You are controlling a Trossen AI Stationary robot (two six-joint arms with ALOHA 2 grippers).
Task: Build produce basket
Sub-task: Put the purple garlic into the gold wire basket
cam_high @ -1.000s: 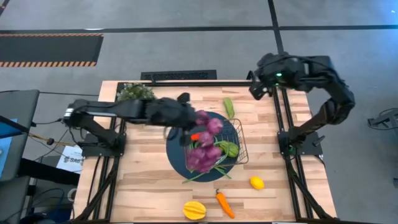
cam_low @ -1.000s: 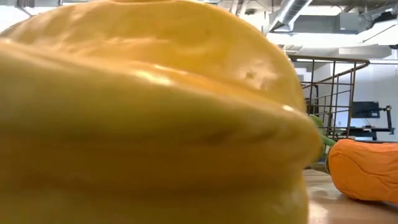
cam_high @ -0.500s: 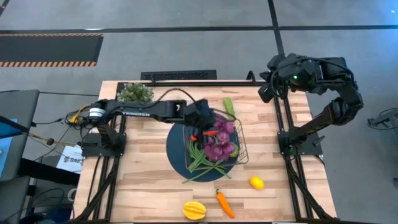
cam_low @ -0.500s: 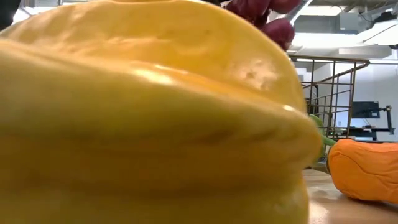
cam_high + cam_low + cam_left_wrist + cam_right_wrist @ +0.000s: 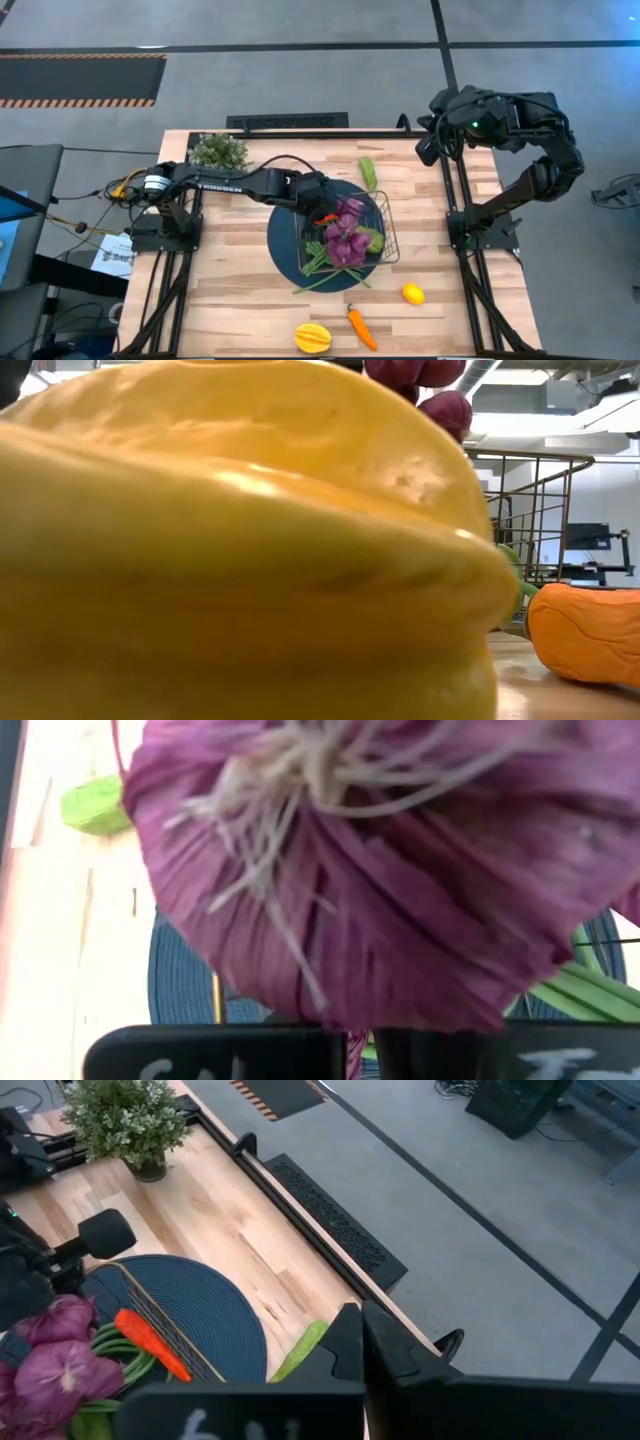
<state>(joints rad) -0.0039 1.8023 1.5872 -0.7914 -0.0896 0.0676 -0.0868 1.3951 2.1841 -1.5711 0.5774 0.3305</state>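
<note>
The left gripper [image 5: 325, 207], pinching the purple onion string [image 5: 348, 235], is hanging it over the basket [image 5: 388, 243] already holding beans, while the right gripper [image 5: 362, 1342] is waiting pressed together and a carrot [image 5: 360, 327], lemon [image 5: 413, 293], yellow ribbed fruit [image 5: 312, 338] and cucumber [image 5: 368, 172] are lying on the counter [image 5: 240, 300].

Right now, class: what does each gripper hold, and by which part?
The left gripper is shut on the purple onion string at its upper end, over the basket. The right gripper holds nothing.

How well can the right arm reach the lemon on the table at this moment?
Probably yes. The lemon lies alone on bare wood on the right arm's side, with nothing over it. The right end effector is parked shut at the far edge, and the left end effector is busy over the basket.
</note>
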